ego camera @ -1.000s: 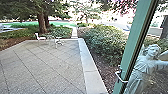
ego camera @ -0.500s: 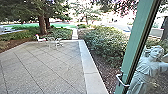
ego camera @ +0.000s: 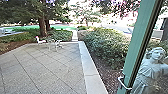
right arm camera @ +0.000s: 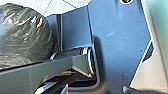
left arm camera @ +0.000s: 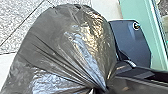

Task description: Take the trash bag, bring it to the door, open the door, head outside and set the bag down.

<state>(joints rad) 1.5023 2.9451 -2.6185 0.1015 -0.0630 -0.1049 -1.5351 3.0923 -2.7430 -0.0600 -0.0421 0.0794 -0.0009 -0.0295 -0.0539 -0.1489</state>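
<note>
Head view: green door upright [ego camera: 137, 45] taken as landmark, fitted with a pale handle [ego camera: 124, 83]. Paved yard [ego camera: 42, 67] lies to its left, a pale kerb [ego camera: 87, 67] running between yard and shrubs [ego camera: 107, 46]. Statue [ego camera: 152, 65] noted to its right, seemingly behind glass.

Left wrist view: trash bag [left arm camera: 62, 45] bulges full, well apart from the door upright, the robot's dark plate [left arm camera: 132, 40] between them. Its folds draw to a tight neck, which suggests a hold by the left tool; whether that tool is spread or pressed together I cannot tell.

Right wrist view: the bag sits across the plate from the green surface. State of the right tool: cannot tell.

Assessment: step in hand judged to be going outside with the bag. The next move calls for slow forward travel, bag and base clear of the upright.
</note>
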